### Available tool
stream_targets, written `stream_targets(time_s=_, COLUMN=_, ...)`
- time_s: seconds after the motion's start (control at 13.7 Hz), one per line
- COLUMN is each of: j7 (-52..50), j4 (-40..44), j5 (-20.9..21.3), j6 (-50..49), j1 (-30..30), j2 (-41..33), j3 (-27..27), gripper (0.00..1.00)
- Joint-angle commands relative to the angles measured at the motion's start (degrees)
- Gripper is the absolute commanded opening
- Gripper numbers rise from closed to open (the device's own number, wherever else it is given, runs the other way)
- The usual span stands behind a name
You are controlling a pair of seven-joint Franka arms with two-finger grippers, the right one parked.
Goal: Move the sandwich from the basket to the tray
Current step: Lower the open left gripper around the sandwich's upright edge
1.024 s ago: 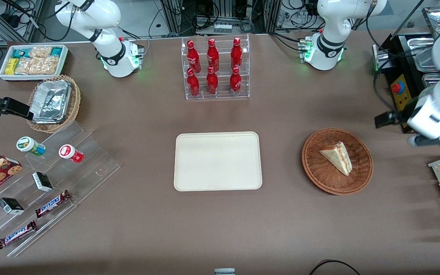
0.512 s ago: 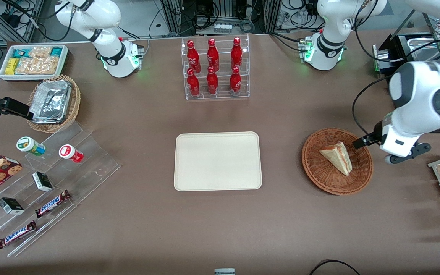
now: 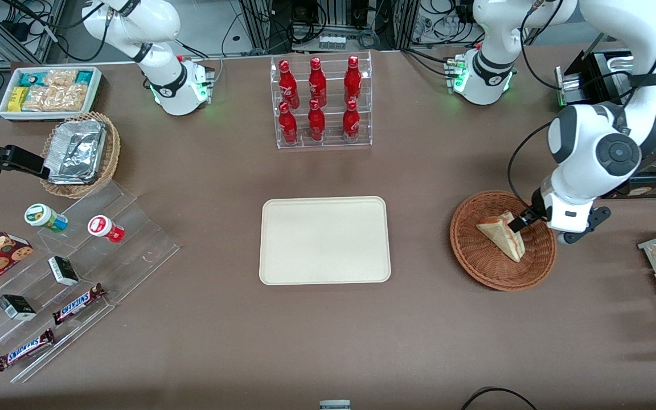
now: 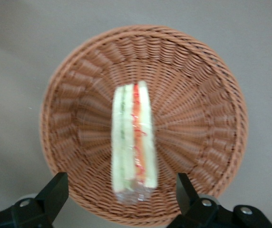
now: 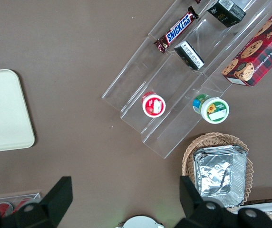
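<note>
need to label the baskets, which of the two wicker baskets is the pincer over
The round reddish-brown wicker basket holding the triangular white-bread sandwich; the open pincer hovers over it. The lighter tan wicker basket, toward the parked arm's end, holds silver foil.

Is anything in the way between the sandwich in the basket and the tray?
Nothing visible. Only bare table lies between the basket and the tray. The open gripper hangs just above the sandwich, with nothing between them.
</note>
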Motion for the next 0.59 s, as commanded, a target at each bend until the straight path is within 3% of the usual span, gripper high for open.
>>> stream_targets(time_s=0.0, j7=-4.9, j4=-1.1, j5=0.4, j6=4.1, j1=-3.1, j2=1.9, j3=0.3, gripper=1.00)
stream_targets(time_s=0.51, j7=-7.1, j4=-2.3, j5=3.9, j6=5.3, j1=-3.1, j2=3.3, j3=0.7, gripper=1.00)
